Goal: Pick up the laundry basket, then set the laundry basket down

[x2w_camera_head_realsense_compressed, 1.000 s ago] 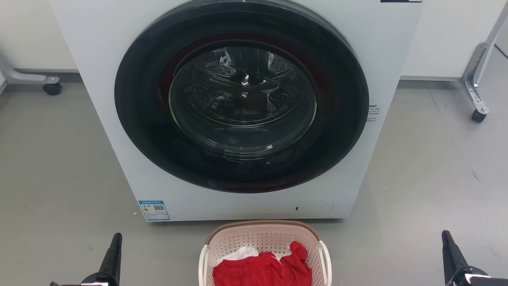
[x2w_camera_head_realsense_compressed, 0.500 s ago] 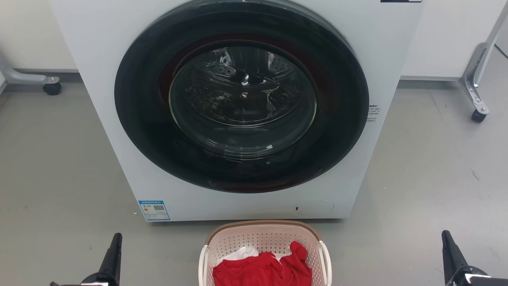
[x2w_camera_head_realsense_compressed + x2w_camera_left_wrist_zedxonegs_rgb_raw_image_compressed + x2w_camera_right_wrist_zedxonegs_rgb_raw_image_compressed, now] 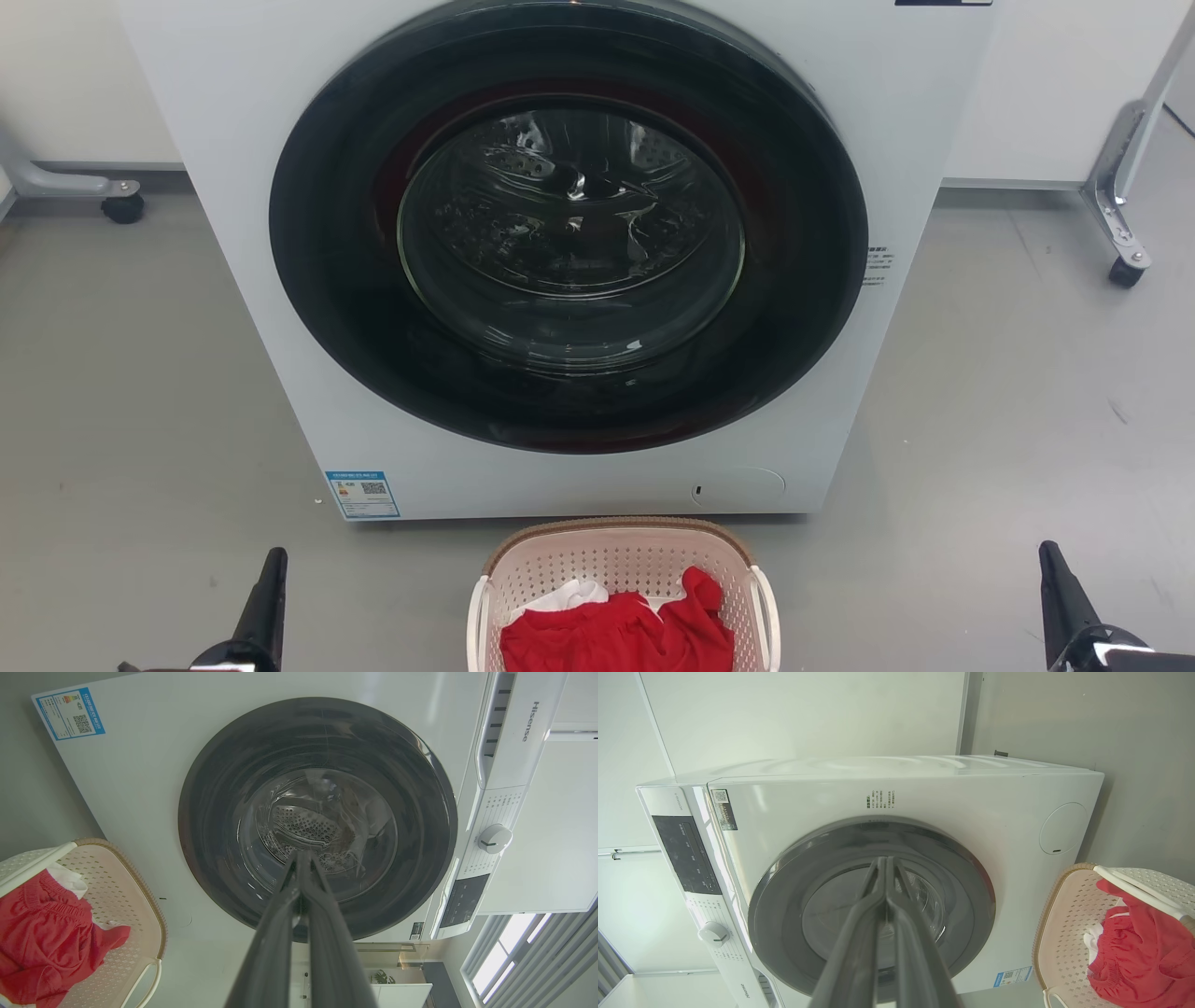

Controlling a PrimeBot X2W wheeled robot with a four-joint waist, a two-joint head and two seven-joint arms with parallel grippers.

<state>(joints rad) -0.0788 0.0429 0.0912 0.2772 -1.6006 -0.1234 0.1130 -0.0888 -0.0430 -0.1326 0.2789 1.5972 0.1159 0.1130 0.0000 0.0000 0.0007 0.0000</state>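
The laundry basket point(image 3: 616, 558), pale pink-cream with a brown rim and white side handles, stands on the grey floor just before the washer, at the bottom middle of the head view. Red and white clothes point(image 3: 621, 630) lie in it. It also shows at the left edge of the left wrist view as the laundry basket point(image 3: 119, 896) and at the right edge of the right wrist view as the laundry basket point(image 3: 1069, 914). My left gripper point(image 3: 273, 565) is well to its left, my right gripper point(image 3: 1048, 558) well to its right. Both are shut, fingers together, holding nothing, as the left gripper point(image 3: 302, 855) and right gripper point(image 3: 883, 861) show.
A white front-loading washer point(image 3: 392, 411) with a closed dark round door point(image 3: 569, 233) stands right behind the basket. Metal frame legs on castors stand at the far left point(image 3: 121, 203) and far right point(image 3: 1125, 266). Open grey floor lies on both sides.
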